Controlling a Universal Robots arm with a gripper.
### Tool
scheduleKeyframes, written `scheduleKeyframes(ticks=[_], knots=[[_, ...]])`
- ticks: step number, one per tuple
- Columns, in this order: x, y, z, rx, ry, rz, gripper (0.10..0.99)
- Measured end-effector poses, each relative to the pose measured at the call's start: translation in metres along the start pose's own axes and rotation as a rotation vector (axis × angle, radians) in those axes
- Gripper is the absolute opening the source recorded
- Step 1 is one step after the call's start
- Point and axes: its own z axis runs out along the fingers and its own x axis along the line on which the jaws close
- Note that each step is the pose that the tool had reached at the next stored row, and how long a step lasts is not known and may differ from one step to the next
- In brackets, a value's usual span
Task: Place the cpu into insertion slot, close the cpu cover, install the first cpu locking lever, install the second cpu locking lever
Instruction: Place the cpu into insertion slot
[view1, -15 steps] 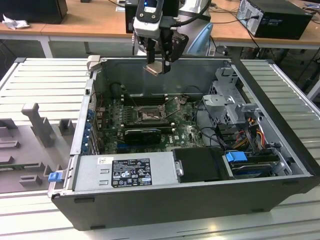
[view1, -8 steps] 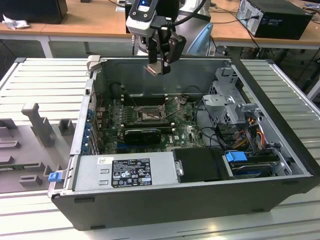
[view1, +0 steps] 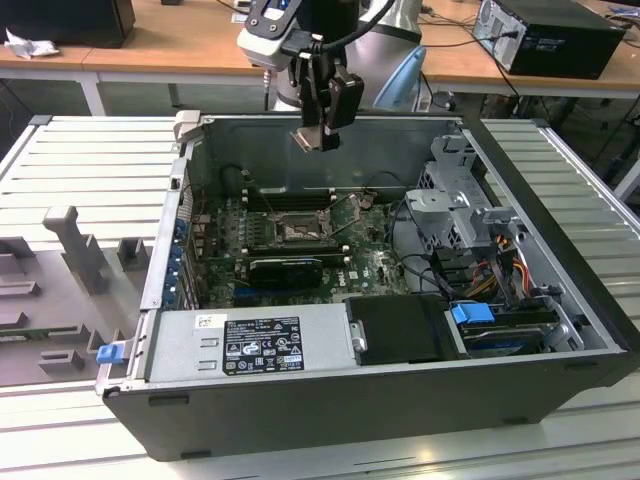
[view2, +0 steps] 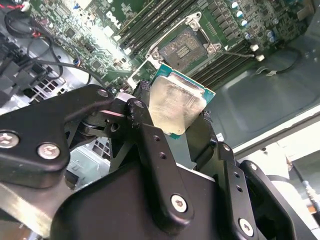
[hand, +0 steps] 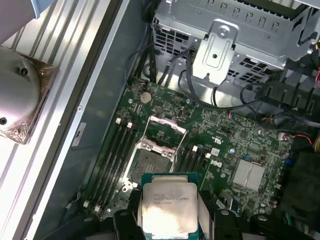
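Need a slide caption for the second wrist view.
Pincer grips the cpu by its edges, clear of the green motherboard; the insertion slot sits empty.

**Arm** (view1: 398, 20): one, silver-grey, entering at the far side of the scene in the exterior view, its last links turned downward.

**Wrist** (view1: 268, 28): pale housing on the exterior view's left of the arm, with black cabling looped across it.

**Gripper** (view1: 316, 137): black, two-fingered, hanging tips-down below the wrist and held high at the far side, slightly toward the exterior view's left of centre. It also appears in both wrist views (view2: 175, 107) (hand: 170, 216).

**Fingers** (view2: 150, 142): black jointed links with bolt heads, drawn in against two opposite edges of the cpu (view2: 176, 106).

**Held item:** the cpu (hand: 167, 207) sits between the fingertips, its pale metal face outward and clear of contact below.
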Motion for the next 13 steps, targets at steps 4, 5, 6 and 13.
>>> scheduleKeyframes(ticks=[4, 5, 6, 13], knots=[[0.0000, 0.0000, 0.0000, -0.001, -0.0060, 0.060, 0.533], [0.0000, 0.0000, 0.0001, -0.001, -0.0091, 0.093, 0.533], [0.0000, 0.0000, 0.0001, -0.001, -0.0114, 0.117, 0.533], [0.0000, 0.0000, 0.0003, -0.003, -0.0252, 0.262, 0.533]])
